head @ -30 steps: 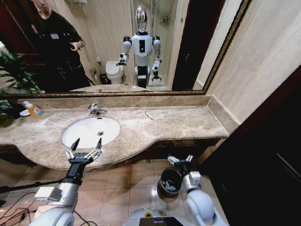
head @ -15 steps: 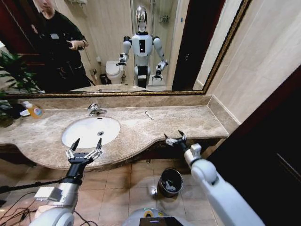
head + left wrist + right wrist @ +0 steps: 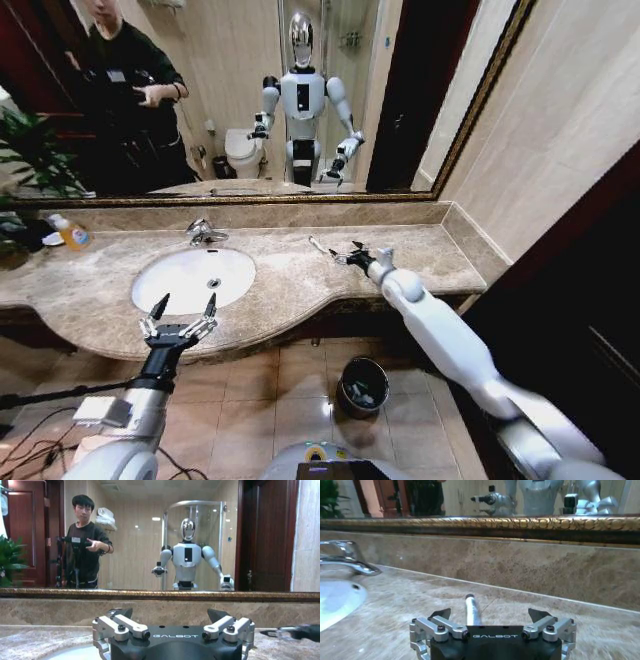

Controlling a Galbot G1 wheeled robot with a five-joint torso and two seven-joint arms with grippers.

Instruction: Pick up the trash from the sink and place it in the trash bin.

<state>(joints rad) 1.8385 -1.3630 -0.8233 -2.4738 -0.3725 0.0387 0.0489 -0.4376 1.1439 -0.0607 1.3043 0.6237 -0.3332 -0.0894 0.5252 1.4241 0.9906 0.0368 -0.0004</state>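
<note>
Trash left to deal with: thin white stick (image 3: 317, 244), lying flat on beige marble countertop (image 3: 420, 262), toward back edge near mirror wall, well right of white oval sink (image 3: 180, 275) and chrome faucet (image 3: 203, 233). Not in basin itself. In right wrist view, seen lengthwise (image 3: 471, 611), far tip pointing at back wall, near end hidden behind gripper body.

Right gripper (image 3: 345, 255) reached out over countertop, just beside stick's right end, low to the marble. Fingers spread apart, nothing between them (image 3: 490, 613); stick running roughly along the line of the gap, a bit off toward one finger. Not yet touching, as far as can be told.

Left gripper (image 3: 185, 305) parked at front edge of countertop before sink, fingers apart, holding nothing (image 3: 170, 612).

Small round dark metal trash bin (image 3: 362, 385) on tiled floor below front edge of countertop, right of sink.

Handling, as judgement: very light, stiff, narrow, probably plastic or paper-wrapped. Likely to roll or skid on polished marble if nudged by one finger first. Lying flush, so little to get under; needs fingertips right down at the surface, one each side. Best to take near the middle, jaws across the long axis, to stop pivoting on lift. Gentle closing enough; no risk of crushing worth noting. Main risk: slipping out on the way down to the bin.
</note>
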